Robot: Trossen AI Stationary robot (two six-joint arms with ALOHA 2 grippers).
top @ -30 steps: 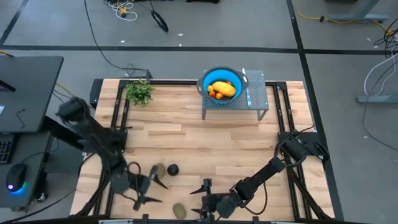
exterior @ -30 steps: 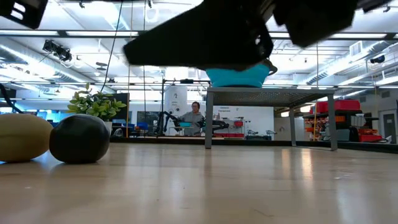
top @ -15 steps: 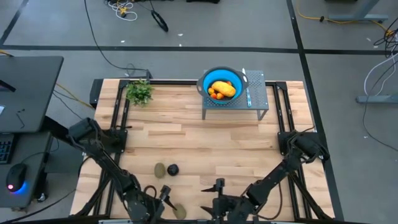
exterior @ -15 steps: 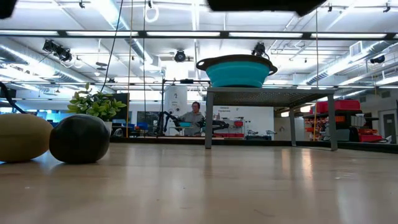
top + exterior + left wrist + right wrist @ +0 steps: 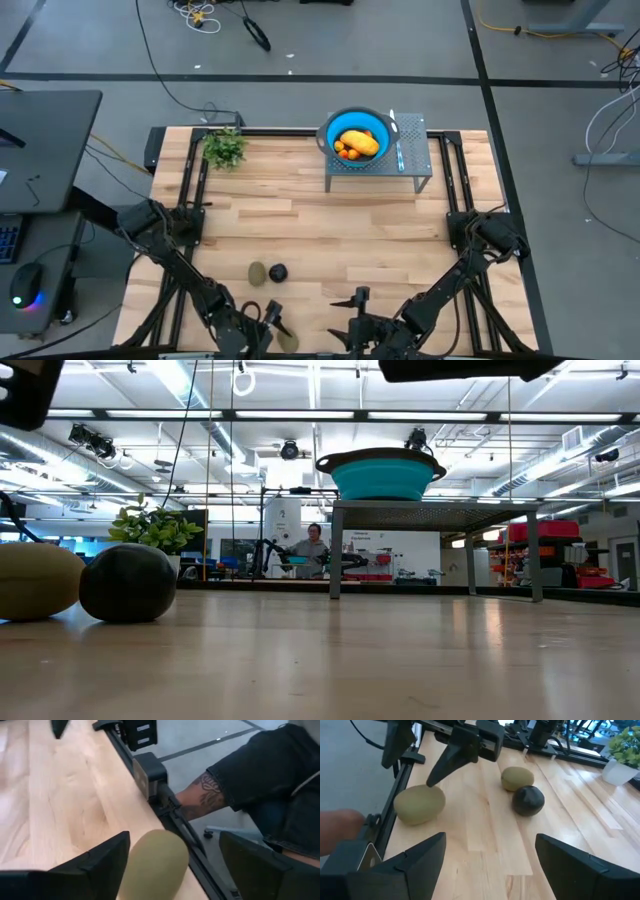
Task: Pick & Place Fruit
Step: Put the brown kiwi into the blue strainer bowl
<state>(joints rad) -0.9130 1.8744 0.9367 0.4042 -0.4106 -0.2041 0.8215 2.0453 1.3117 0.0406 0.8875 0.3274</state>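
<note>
Pale wooden planks made the table (image 5: 330, 225), and from above a blue bowl (image 5: 357, 135) stood on a small grey metal stand (image 5: 415, 160) at the far edge, holding the long yellow-orange fruit (image 5: 358, 142) and some tiny orange-red fruits (image 5: 343, 151). A thin pale strip (image 5: 398, 150) lay on the stand just beside the bowl, and a leafy green plant (image 5: 225, 147) stood at the far left corner. Near the front edge an olive-green oval fruit (image 5: 257, 274) and a blackish round fruit (image 5: 278, 272) lay just beside each other. The left gripper (image 5: 262, 325) was at the front edge with fingers apart around a second olive-green oval (image 5: 287, 341), and the right gripper (image 5: 358, 318) was near it, also at the front edge, with fingers apart and nothing between them. In the low view the first olive oval (image 5: 38, 582) and the blackish fruit (image 5: 128, 583) touched each other on the wood, the bowl (image 5: 380, 472) sat high on the stand (image 5: 430, 515), and a person (image 5: 315, 548) was far behind in the room. In the left wrist view the second oval (image 5: 152, 865) lay between the two spread dark fingers (image 5: 100, 865) at the table edge, and a person's tattooed forearm (image 5: 200, 797) showed beyond the edge. In the right wrist view the wide spread fingers (image 5: 415, 865) pointed toward the second oval (image 5: 419, 804), the first oval (image 5: 517, 778) and the blackish fruit (image 5: 528, 800).
</note>
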